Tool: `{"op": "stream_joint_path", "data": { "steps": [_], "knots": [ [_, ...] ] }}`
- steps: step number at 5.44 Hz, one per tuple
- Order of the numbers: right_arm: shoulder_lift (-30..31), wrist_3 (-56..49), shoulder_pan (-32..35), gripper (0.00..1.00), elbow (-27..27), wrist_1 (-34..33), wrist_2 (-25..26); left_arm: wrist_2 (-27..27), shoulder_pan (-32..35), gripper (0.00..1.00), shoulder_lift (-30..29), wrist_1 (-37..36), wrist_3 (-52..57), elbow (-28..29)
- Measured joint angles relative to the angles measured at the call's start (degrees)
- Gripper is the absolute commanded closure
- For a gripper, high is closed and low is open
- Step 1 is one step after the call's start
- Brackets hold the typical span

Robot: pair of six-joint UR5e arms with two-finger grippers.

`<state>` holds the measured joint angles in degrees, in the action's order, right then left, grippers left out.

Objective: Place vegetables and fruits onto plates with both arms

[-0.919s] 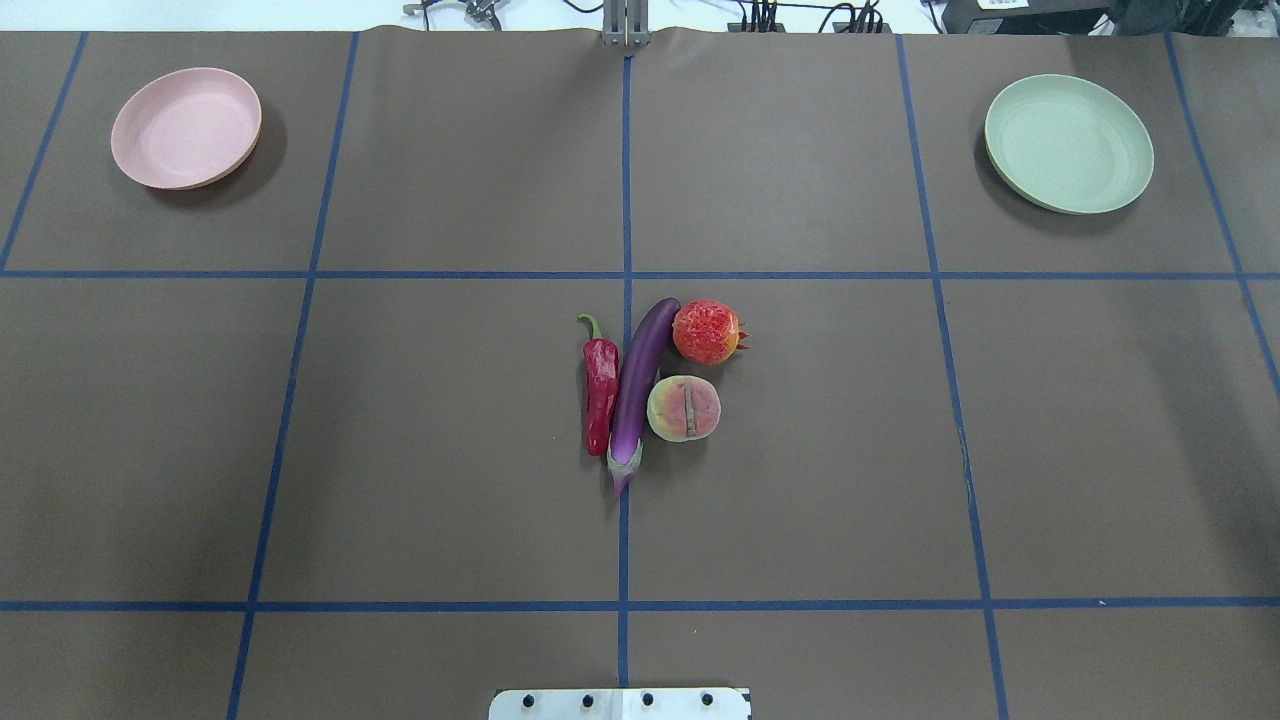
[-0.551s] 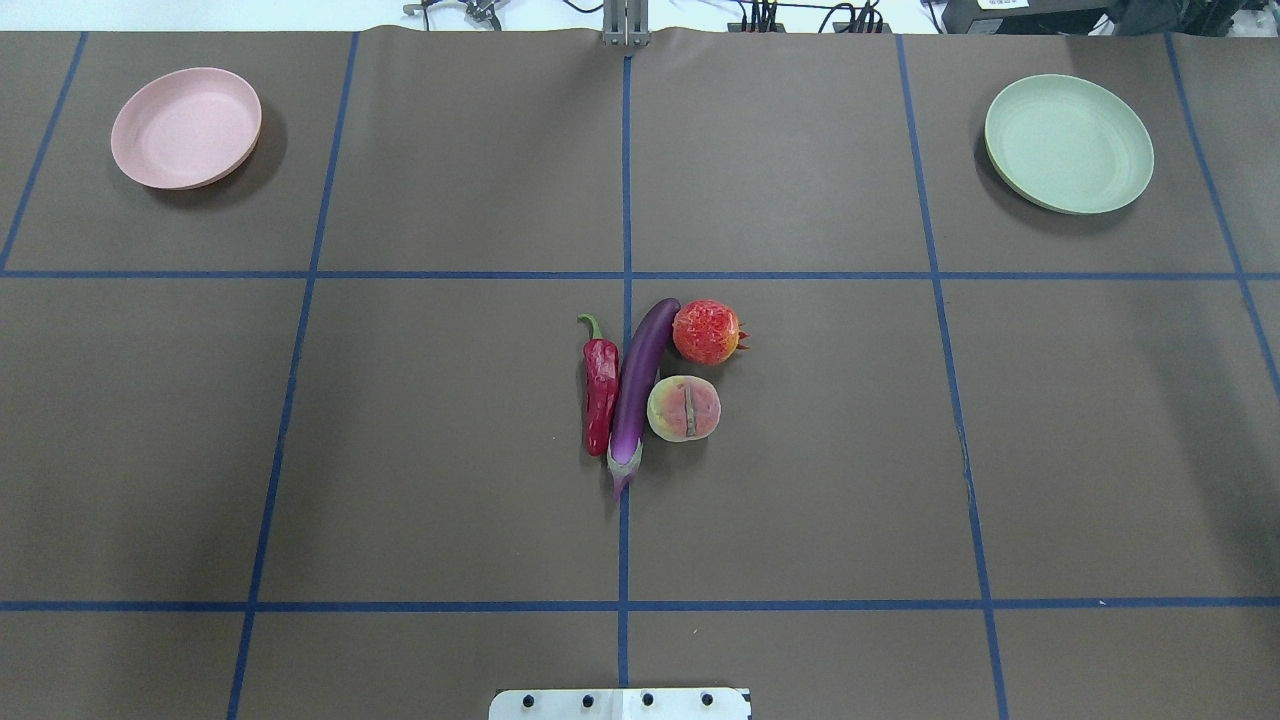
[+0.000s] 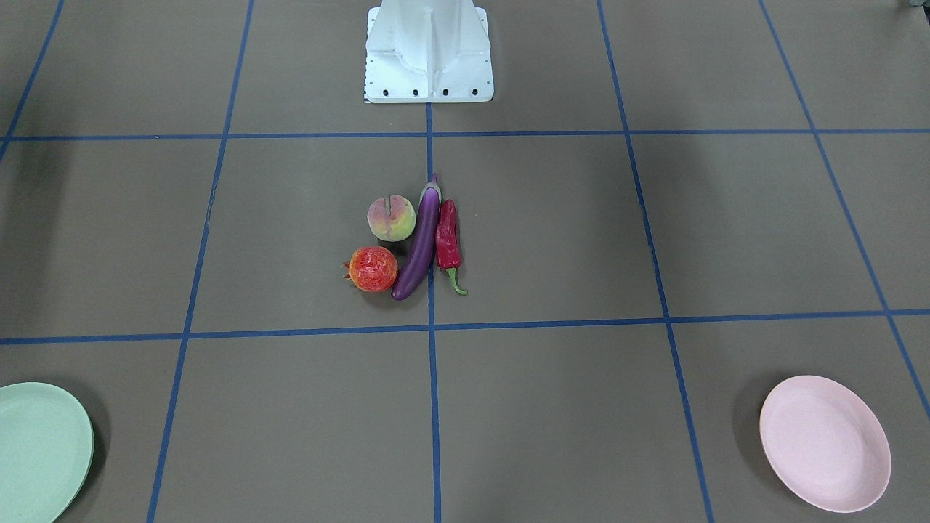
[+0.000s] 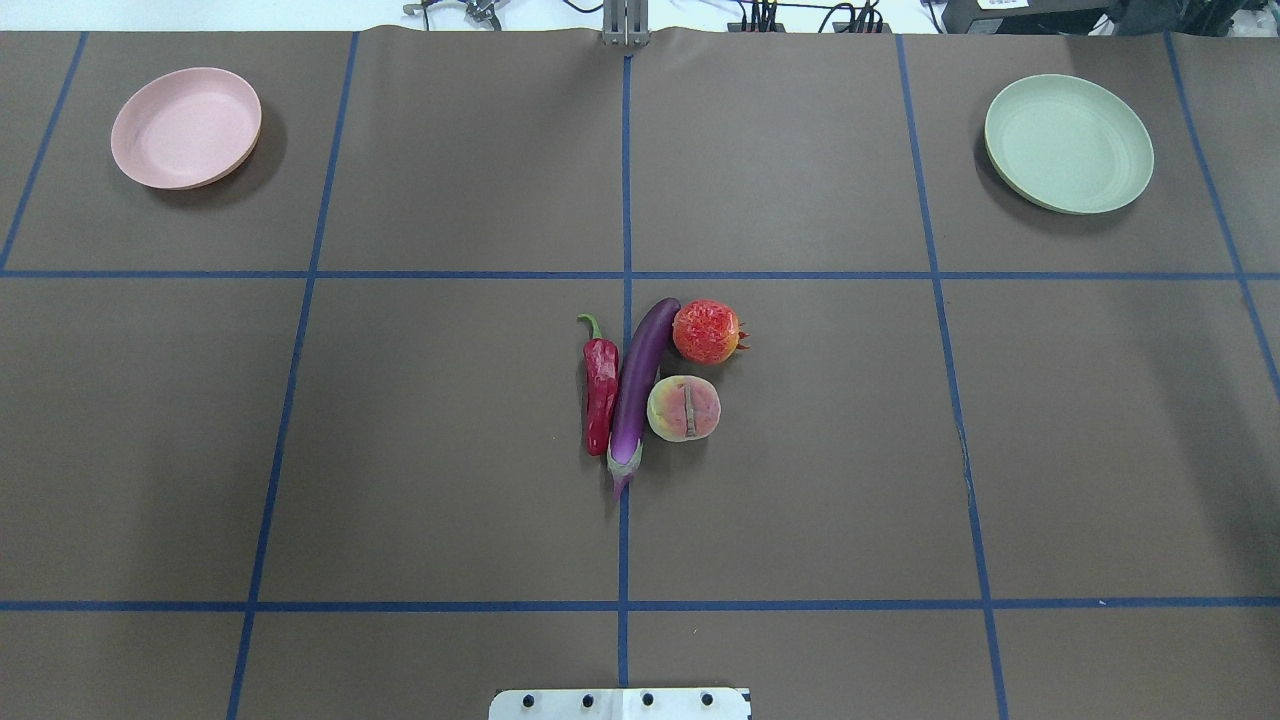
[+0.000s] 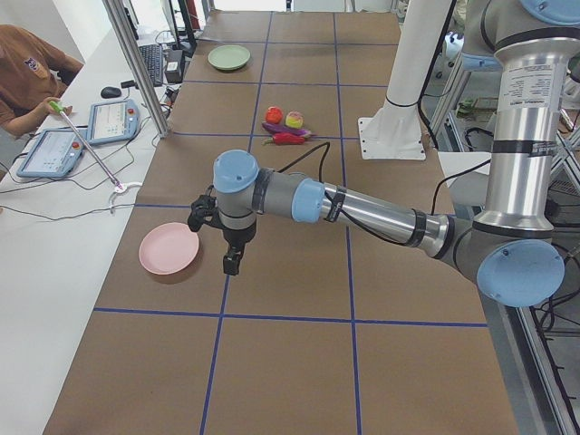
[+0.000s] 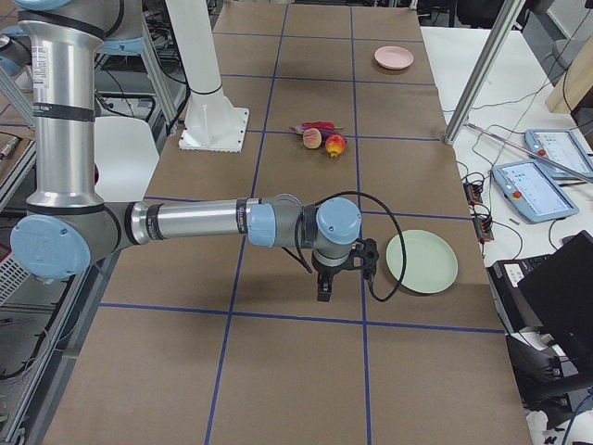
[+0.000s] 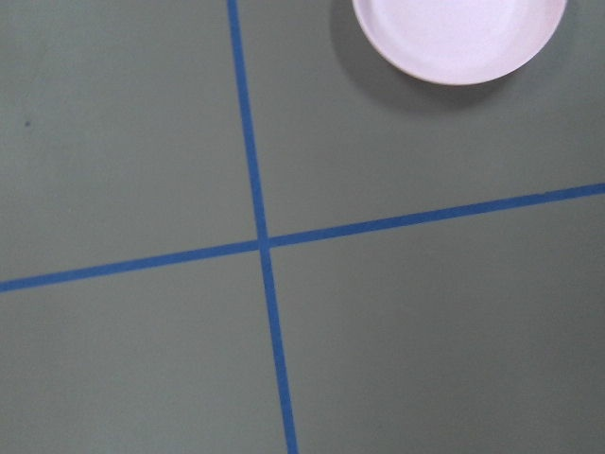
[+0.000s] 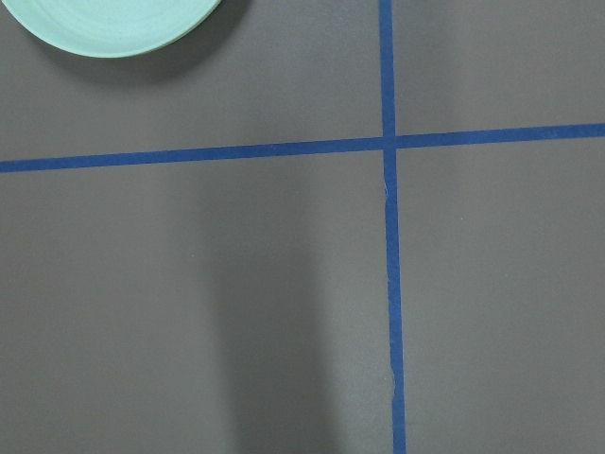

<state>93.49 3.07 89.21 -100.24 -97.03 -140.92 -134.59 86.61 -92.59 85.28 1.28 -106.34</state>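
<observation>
The purple eggplant (image 4: 640,380) lies mid-table, with the red chili (image 4: 601,385) touching its left side. The peach (image 4: 684,408) and pomegranate (image 4: 706,332) sit against its right side. The pink plate (image 4: 186,128) is far left and the mint green plate (image 4: 1068,143) far right, both empty. My left gripper (image 5: 232,263) hangs above the table beside the pink plate (image 5: 169,249). My right gripper (image 6: 323,289) hangs beside the green plate (image 6: 422,261). I cannot tell whether either is open or shut. Neither shows in the overhead view.
The white robot base (image 3: 429,51) stands at the near table edge behind the produce. Blue tape lines grid the brown table cover (image 4: 450,450). An operator (image 5: 27,72) with a stick, tablets and an aluminium post (image 5: 136,63) are at the far side.
</observation>
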Motion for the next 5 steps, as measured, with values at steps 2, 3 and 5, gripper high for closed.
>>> {"op": "stream_joint_path", "data": {
  "steps": [2,3,5],
  "knots": [
    [-0.4,-0.3,0.0,0.0,-0.6,0.1,-1.5,-0.2,-5.0,0.0,-2.1,0.3,-4.3,-5.4],
    [-1.1,-0.4,0.0,0.0,-0.9,0.1,-1.8,-0.3,-7.6,0.0,-3.8,0.3,-7.1,-6.8],
    [-2.1,0.1,-0.1,0.0,-1.0,0.1,-1.9,0.2,-15.1,0.0,-8.7,0.0,-20.2,-7.1]
  ]
}}
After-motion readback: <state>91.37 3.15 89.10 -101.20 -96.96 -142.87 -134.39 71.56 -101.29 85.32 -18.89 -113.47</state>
